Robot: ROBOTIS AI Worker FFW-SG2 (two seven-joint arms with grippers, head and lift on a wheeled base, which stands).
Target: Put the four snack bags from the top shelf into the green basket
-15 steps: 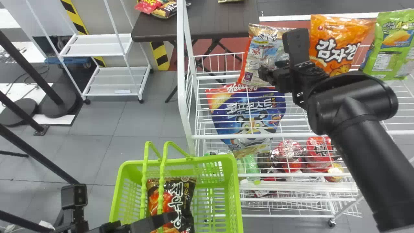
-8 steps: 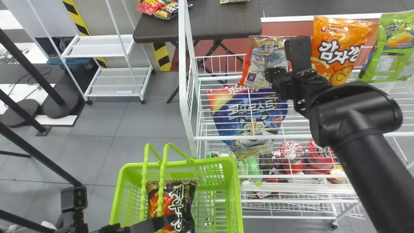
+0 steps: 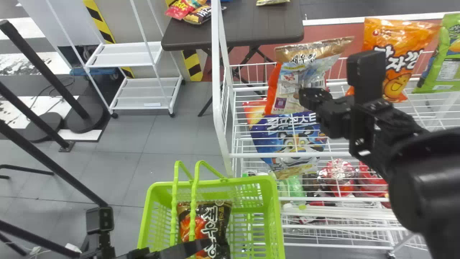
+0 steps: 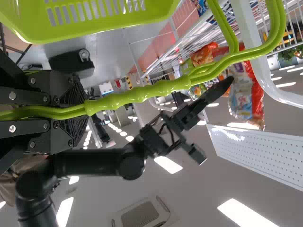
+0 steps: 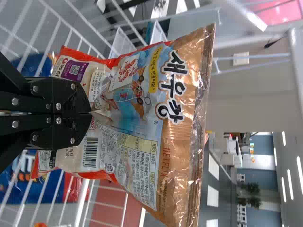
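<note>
Black jaws of the right gripper (image 3: 309, 95) are clenched on a red-and-tan snack bag (image 3: 287, 84) at the top shelf (image 3: 251, 88); beyond stand orange (image 3: 413, 39) and green bags (image 3: 447, 70) — while the left gripper's (image 3: 205, 244) jaws clasp the handles (image 3: 193, 212) of the green basket (image 3: 237, 181), a black bag (image 3: 221, 219) inside.

From my remote seat I'm looking at a shop, or a mock-up of one, with snack bags (image 3: 393, 34) on a white wire rack (image 3: 216, 72), a green basket (image 3: 251, 180) and ceiling strip lights (image 4: 248, 213).
</note>
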